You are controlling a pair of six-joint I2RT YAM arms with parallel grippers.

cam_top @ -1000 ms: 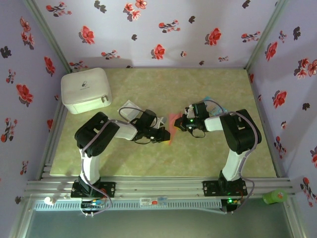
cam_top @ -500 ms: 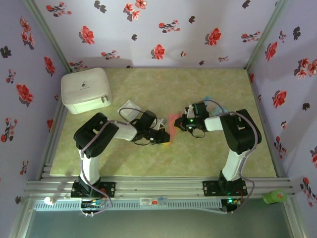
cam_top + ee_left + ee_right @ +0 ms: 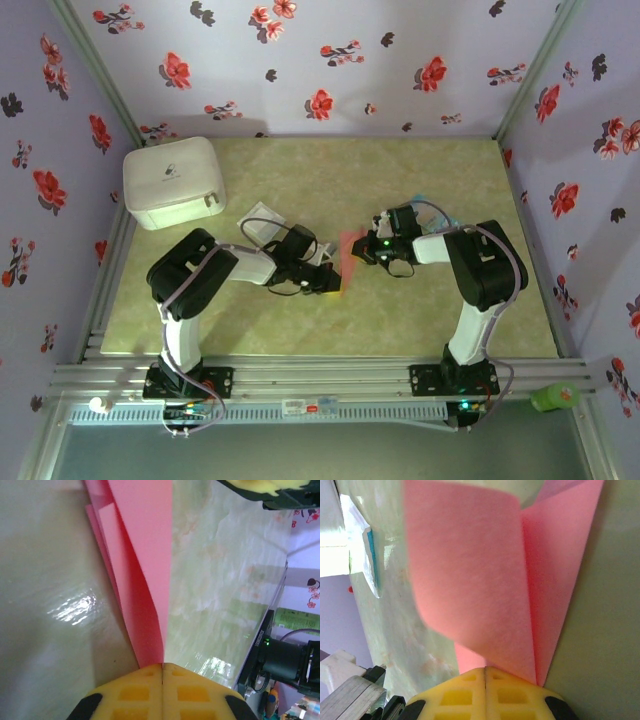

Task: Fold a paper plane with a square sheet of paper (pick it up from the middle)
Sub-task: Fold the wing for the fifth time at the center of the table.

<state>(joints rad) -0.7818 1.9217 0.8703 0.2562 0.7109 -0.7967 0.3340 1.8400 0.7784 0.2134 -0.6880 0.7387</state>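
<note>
Pink paper (image 3: pixel 347 256) part-folded, long axis near-to-far; left pincer (image 3: pixel 162 666) clamped on its near end, right pincer (image 3: pixel 485 669) clamped on its far right side; both touching.

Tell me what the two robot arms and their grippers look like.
The left arm and right arm have black joint housings, white links and looping grey cables. The left gripper and right gripper are yellow, moulded with square recesses.
</note>
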